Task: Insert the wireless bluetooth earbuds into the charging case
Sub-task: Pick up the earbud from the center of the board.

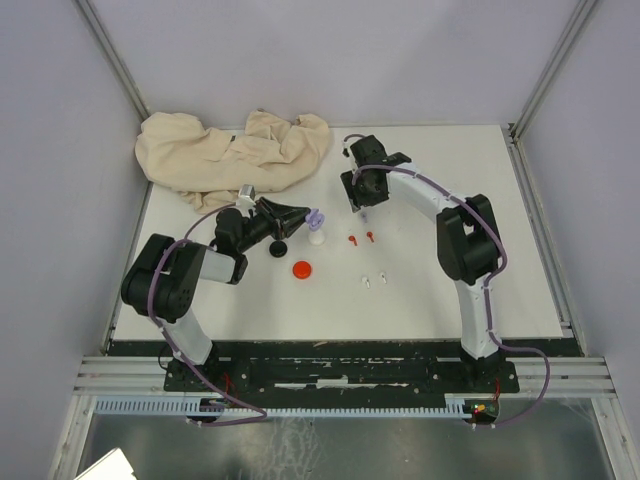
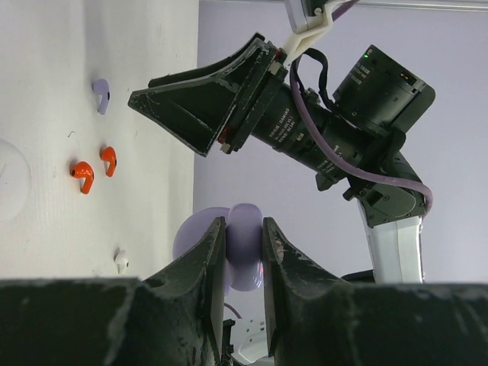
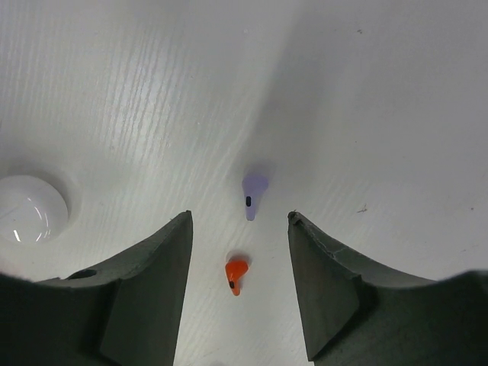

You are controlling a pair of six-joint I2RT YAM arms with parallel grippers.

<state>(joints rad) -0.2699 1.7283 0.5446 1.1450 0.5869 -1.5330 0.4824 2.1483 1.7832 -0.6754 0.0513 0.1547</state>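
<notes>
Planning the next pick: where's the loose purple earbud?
Right wrist view: purple earbud on the table, centred just ahead of the open right gripper, a red earbud beside it.

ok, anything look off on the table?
Only the crumpled beige cloth bunched at the table's far-left corner; it has no part in this job. Otherwise normal: red earbuds and white earbuds lie loose mid-table, a purple earbud below the open right tool, left tool gripping a purple case.

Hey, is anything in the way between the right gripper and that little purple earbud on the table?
Nothing visible: the small purple stemmed earbud lies uncovered under the right gripper's open jaws. A small red earbud lies beside it, apart.
</notes>
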